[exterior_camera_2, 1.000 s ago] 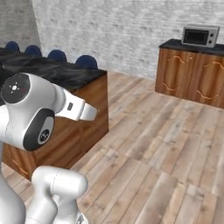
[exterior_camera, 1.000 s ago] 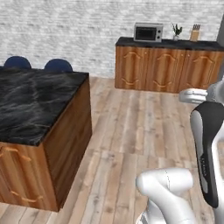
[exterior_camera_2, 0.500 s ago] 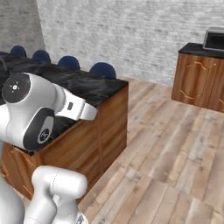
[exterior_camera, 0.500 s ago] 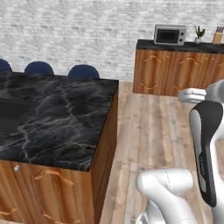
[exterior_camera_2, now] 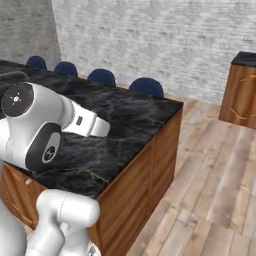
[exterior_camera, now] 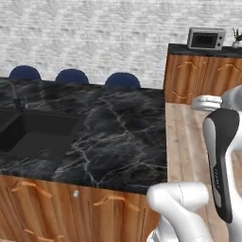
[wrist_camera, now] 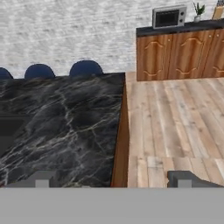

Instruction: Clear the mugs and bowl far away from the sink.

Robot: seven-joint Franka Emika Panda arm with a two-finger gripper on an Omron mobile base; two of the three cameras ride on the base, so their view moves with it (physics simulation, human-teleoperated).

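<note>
Two-finger gripper [wrist_camera: 113,179] spread wide, empty. Matte-black sink [exterior_camera: 35,134] at island's left; mugs unseen, blind reach risks striking black marble countertop [exterior_camera: 118,137].

Even, shadowless light falls across the whole rendered scene, with no glare. The black marble island top [exterior_camera: 108,127] shows only a faint sheen. Textures look soft and slightly blurred throughout, most in the hand view; edges show no bending.
</note>
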